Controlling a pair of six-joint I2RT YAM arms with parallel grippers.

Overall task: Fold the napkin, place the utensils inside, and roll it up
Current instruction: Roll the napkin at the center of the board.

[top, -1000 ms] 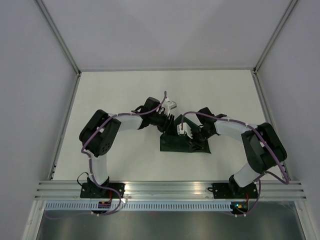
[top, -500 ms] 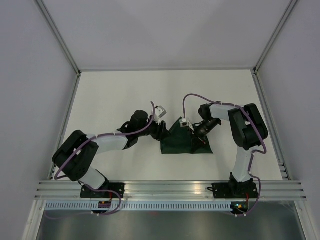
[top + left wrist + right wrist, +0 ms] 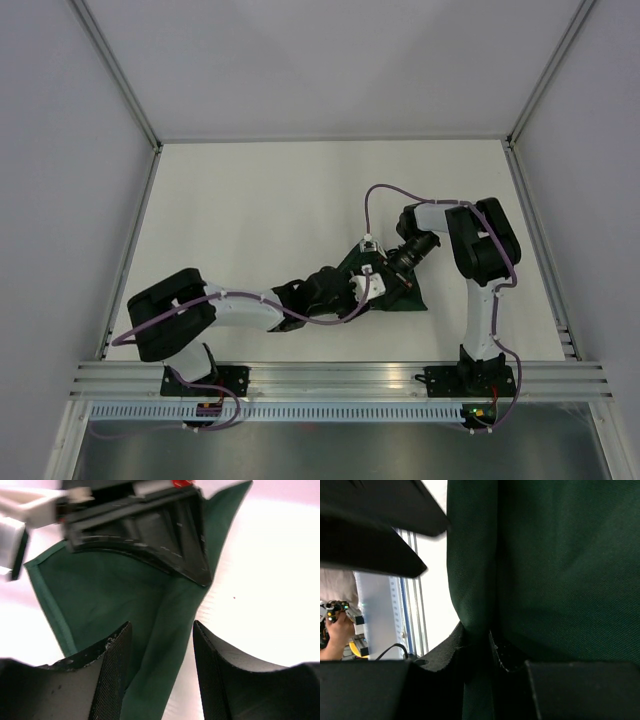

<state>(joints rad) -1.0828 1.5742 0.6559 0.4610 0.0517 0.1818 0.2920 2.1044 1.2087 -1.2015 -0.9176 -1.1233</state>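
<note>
Your right tool (image 3: 477, 636) pinches a fold of the napkin (image 3: 560, 555); your left tool (image 3: 161, 630) stands released, jaws apart astride the napkin on the counter (image 3: 250, 200).

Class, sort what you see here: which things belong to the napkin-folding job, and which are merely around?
Belong to the job: napkin; left pincer, open over it; right pincer, pinching its fold. No fork in sight.
Merely around: table; metal rail; purple cable.
</note>
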